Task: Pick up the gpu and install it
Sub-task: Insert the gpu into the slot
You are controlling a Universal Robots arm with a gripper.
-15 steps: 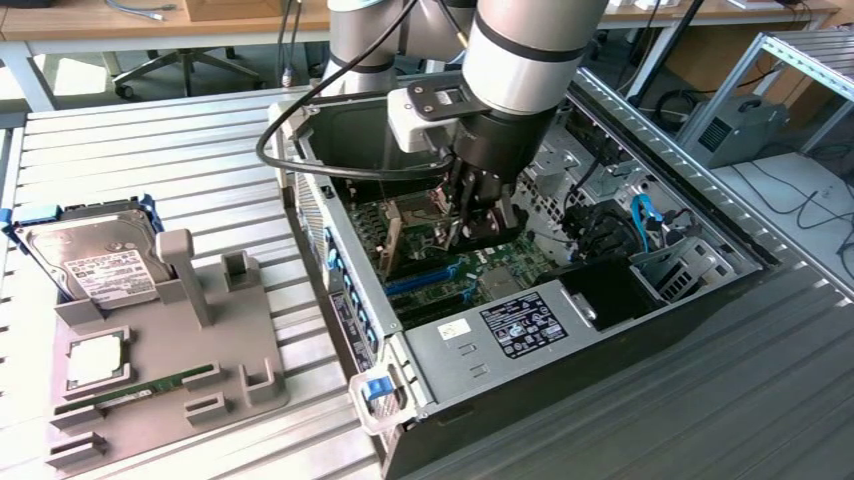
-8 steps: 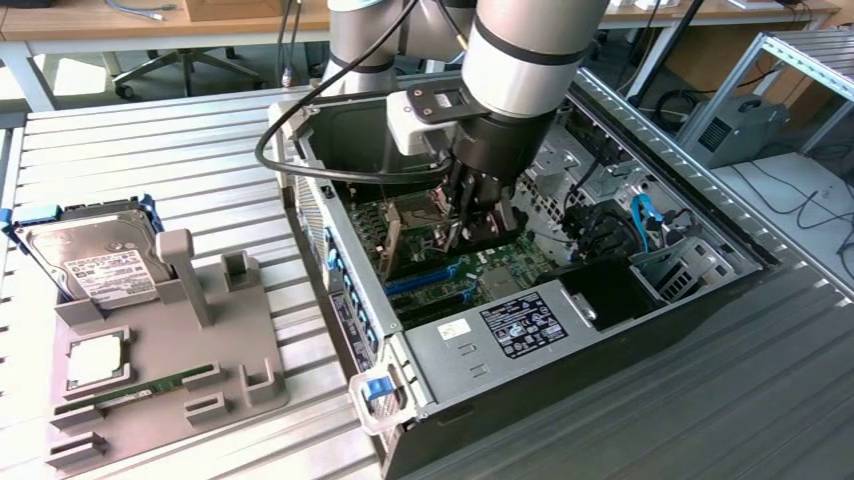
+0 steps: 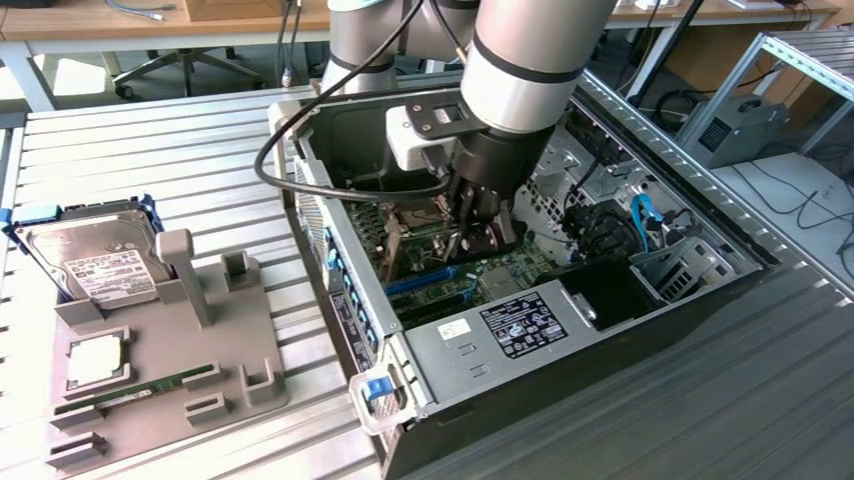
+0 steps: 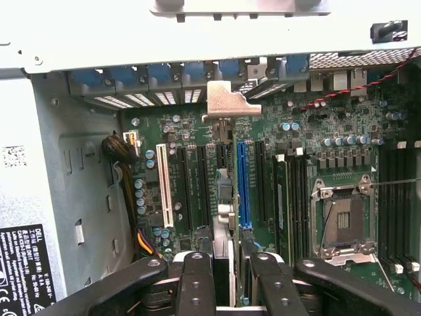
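Robot arm (image 3: 534, 60), upper centre of the exterior view: thick silver-grey cylindrical links with dark bands at the joints. A 2nd silver link stands behind it at the upper left of that link. At the wrist, a white block carries a black plate with small screw holes. A black cable (image 3: 287, 150) loops from the wrist out toward the exterior view's left. Below hangs the black gripper (image 3: 478, 225). In the wrist view its black fingers (image 4: 196, 289) show at the lower edge, each with round silver screw heads.
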